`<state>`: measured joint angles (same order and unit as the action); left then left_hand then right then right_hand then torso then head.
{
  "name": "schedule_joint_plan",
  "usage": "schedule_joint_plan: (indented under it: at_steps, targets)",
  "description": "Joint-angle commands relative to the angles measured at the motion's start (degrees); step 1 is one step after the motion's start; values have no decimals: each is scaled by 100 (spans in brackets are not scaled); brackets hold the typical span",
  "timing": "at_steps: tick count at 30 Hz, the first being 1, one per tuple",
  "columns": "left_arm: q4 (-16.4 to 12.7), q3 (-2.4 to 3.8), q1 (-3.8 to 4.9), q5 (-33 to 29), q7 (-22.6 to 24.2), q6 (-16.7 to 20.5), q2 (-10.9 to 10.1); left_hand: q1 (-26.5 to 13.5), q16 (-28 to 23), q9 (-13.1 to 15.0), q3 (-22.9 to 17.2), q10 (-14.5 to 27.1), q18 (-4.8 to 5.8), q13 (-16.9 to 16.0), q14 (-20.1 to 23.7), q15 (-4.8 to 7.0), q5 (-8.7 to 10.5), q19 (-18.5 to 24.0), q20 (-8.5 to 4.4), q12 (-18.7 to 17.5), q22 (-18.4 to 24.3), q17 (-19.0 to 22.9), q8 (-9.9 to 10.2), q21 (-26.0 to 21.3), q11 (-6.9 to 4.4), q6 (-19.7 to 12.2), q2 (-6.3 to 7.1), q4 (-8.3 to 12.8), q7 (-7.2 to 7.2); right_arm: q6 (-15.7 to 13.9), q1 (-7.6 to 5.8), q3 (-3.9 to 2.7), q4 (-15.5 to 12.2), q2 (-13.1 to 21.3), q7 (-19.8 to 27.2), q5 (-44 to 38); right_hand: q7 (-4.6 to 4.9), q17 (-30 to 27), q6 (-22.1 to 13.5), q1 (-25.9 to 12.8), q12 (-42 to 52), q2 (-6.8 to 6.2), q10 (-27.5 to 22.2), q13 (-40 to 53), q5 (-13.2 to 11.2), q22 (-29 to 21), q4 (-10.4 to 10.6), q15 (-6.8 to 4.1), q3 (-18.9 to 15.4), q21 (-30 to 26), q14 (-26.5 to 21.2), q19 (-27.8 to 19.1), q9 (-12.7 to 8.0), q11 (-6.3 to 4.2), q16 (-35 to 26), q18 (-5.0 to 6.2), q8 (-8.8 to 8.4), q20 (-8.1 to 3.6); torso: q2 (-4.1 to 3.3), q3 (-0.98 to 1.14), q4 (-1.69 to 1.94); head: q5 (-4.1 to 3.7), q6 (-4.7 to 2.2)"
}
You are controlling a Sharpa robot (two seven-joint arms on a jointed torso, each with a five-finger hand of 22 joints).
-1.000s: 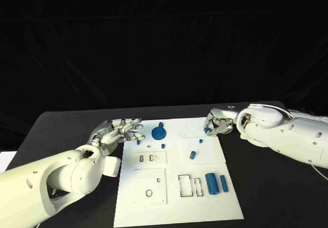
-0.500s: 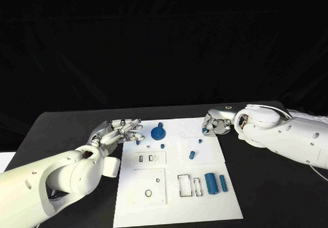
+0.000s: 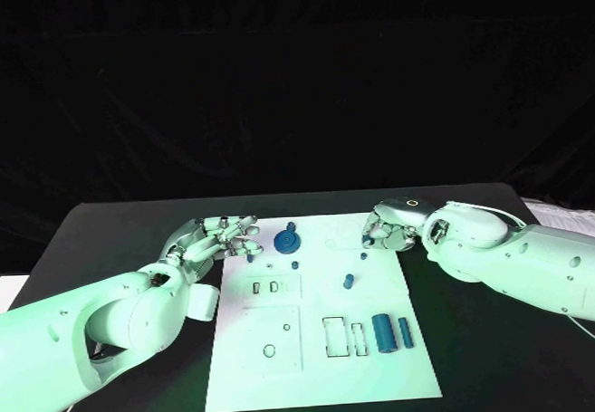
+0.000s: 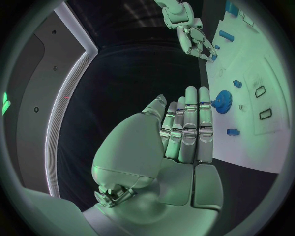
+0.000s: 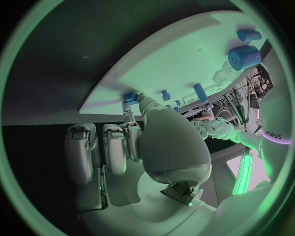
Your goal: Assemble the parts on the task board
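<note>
Left hand [image 3: 221, 236] rests unmoved at the task board's [image 3: 316, 359] far left corner, fingers straight and close together, holding nothing, beside the blue gear [image 3: 289, 239]. Right hand [image 3: 390, 230] has edged inward over the far right corner, fingers curled at a small blue part [image 5: 130, 97]; they grip it. The pick-up is already done.

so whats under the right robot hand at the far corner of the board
The right robot hand sits over the task board's far right corner. In the right wrist view its fingertips meet a small blue part at the board edge. It is gripped.
</note>
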<state>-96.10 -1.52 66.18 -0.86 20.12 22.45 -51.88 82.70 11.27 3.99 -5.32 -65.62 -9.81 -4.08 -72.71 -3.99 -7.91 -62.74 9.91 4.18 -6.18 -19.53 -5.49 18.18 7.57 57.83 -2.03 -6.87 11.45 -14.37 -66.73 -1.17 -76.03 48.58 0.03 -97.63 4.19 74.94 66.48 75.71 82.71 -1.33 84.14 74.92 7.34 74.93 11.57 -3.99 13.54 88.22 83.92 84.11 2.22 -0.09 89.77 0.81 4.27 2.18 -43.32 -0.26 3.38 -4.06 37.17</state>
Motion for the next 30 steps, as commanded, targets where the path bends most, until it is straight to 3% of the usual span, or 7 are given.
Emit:
schedule_joint_plan:
  at_steps: [1,7,17,25,28,30]
  targets:
    - [17,3,3,32,10,-56,25,32,-21,5,-29,37,-64,5,6,20,-26,-16,-9,-21,4,-9,25,-8,14,-24,-9,10,11,-586,21,-7,-170,38,-144,-100,72,1506,130,20,26,1,386,1216,42,1230,18,48,4,23,608,441,193,38,23,-12,9,46,7,-3,0,2,-15]
    - [62,1,-2,-52,9,-116,61,22,-25,4,-29,41,-62,6,5,17,-22,-15,-8,-23,5,-13,29,-7,17,-30,0,7,16,-1042,21,-48,-475,128,-148,-6,67,1506,143,28,35,2,389,1220,101,1238,33,50,17,28,608,446,196,35,23,-14,6,49,14,-7,-10,21,-55]
    - [167,-8,-31,-253,-36,-290,123,-46,-7,12,-38,-3,-64,0,-48,27,-17,-35,-12,-2,-2,-52,8,11,2,11,13,-30,-2,-1637,36,-75,-1038,264,24,219,65,1506,143,54,34,-34,389,1220,144,1244,25,49,21,31,608,450,197,33,23,-15,-3,51,92,-18,-13,84,-60]
    - [175,-47,-87,-720,-264,-524,147,-372,792,4,3,-666,-71,-171,-818,275,-8,-614,-225,325,-230,-581,26,481,-227,30,69,-258,-158,-2048,172,-93,-1743,353,161,348,65,1506,146,83,32,-57,389,1219,180,1245,12,48,31,32,608,451,198,32,23,-15,-10,51,174,-31,-14,161,-40]
    - [142,-60,-128,-854,-350,-624,144,-526,1634,6,47,-976,-46,-388,-1054,394,-16,-888,-353,643,-437,-1193,48,844,-341,19,70,-400,-244,-2211,268,-98,-2010,364,216,365,66,1506,146,88,23,-65,386,1216,183,1245,8,48,30,32,608,451,198,32,23,-15,-11,51,210,-33,-21,219,-4]
    - [107,-65,-160,-935,-391,-690,136,-695,3752,6,114,-1194,-52,-612,-1311,456,-6,-1103,-441,966,-625,-3074,62,1168,-398,4,59,-532,-288,-2298,320,-100,-2143,365,247,371,65,1506,145,95,27,-71,387,1217,189,1246,4,48,32,32,608,451,198,32,23,-15,-13,51,230,-35,-20,264,13]
